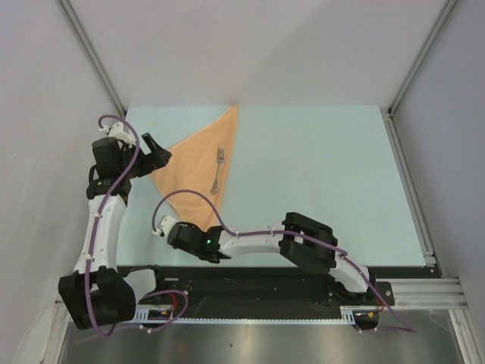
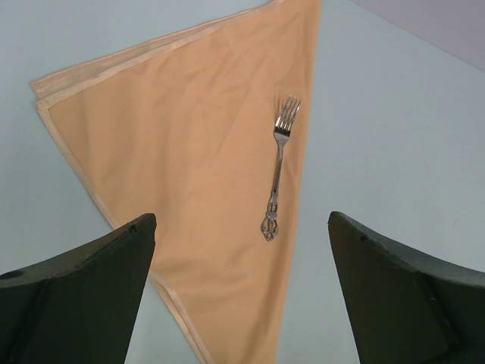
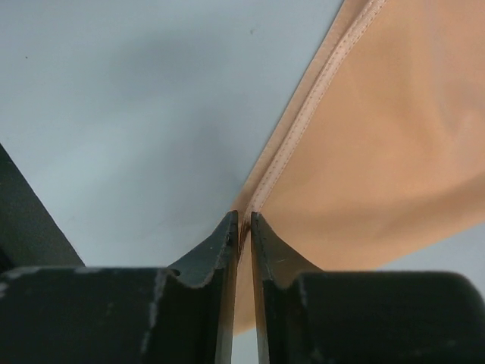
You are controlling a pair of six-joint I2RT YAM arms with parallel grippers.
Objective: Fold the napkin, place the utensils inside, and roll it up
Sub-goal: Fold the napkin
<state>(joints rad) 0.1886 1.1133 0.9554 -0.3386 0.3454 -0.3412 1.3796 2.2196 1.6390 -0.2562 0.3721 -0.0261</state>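
Note:
The peach-tan napkin [image 1: 195, 163] lies folded into a triangle on the left part of the table. It also shows in the left wrist view [image 2: 189, 129] and the right wrist view [image 3: 379, 152]. The silver fork [image 1: 218, 168] lies on it near its right edge, tines pointing away, and the left wrist view shows it too [image 2: 278, 159]. My left gripper [image 1: 155, 152] is open and empty, held above the napkin's left side [image 2: 241, 218]. My right gripper [image 1: 214, 230] is shut on the napkin's hem near its near corner [image 3: 243, 220].
The pale blue table [image 1: 318, 174] is walled by white panels at the back and sides. A metal rail [image 1: 409, 182] runs along its right edge. A black and metal base bar [image 1: 265, 299] runs along the near edge.

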